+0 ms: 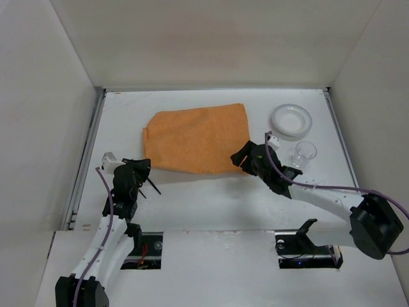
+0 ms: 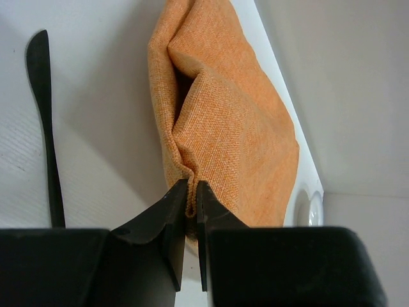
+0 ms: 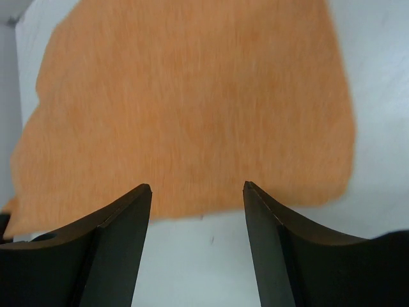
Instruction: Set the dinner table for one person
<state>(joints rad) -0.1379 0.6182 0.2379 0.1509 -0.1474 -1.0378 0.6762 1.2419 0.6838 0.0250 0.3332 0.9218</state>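
An orange cloth mat lies on the white dinner table, its left part bunched up. My left gripper is shut on the mat's near-left corner; in the left wrist view the fingers pinch a fold of the orange cloth. At the mat's near-right corner my right gripper stands open. Seen from the right wrist, its gripper holds nothing, and the mat's near edge lies just past the tips.
A white plate sits at the back right, also visible in the left wrist view. A clear glass stands right of the right gripper. A black utensil lies by the left gripper.
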